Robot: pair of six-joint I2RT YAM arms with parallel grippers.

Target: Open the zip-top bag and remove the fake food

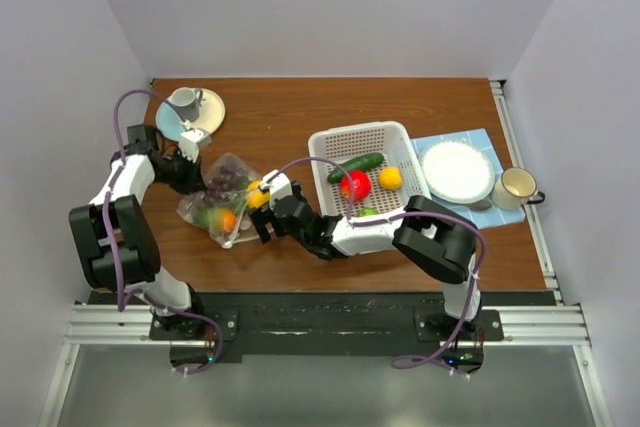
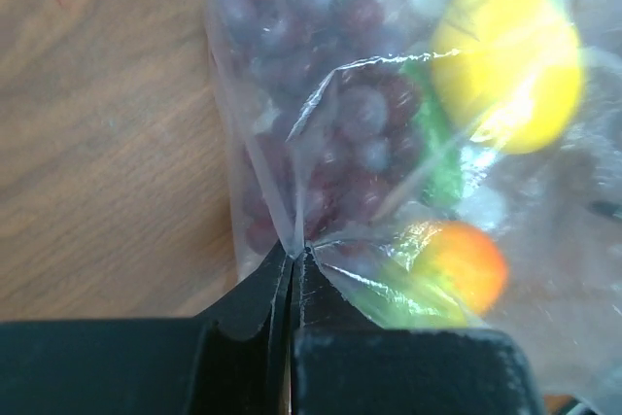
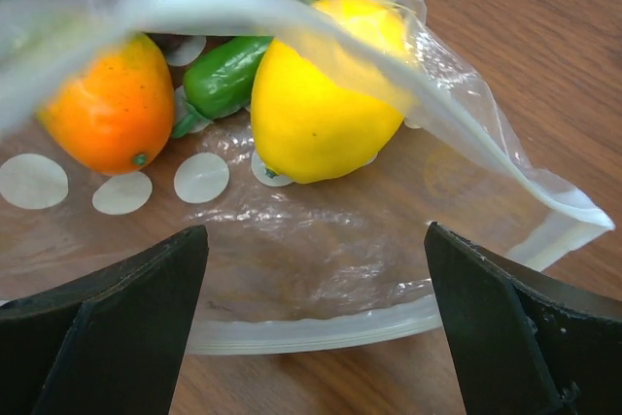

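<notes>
Top external view shows a brown wood surface (image 1: pixel 300 117) walled in white, the bag (image 1: pixel 215 197) lying left of centre. Left claw (image 2: pixel 292 261), arm folded, pinches the bag's edge; right claw (image 3: pixel 313 240), arm stretched low leftward, gapes wide at its mouth. Inside: one lemon (image 3: pixel 321 94), one orange (image 3: pixel 112 104), one green pepper, one grape bunch (image 2: pixel 340 114); four pieces (image 1: pixel 355 185) in the basket (image 1: pixel 385 132).

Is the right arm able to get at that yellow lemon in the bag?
Probably yes. The zip-top bag gapes open toward the right gripper, whose fingers are spread, and the lemon lies just inside with nothing between.
</notes>
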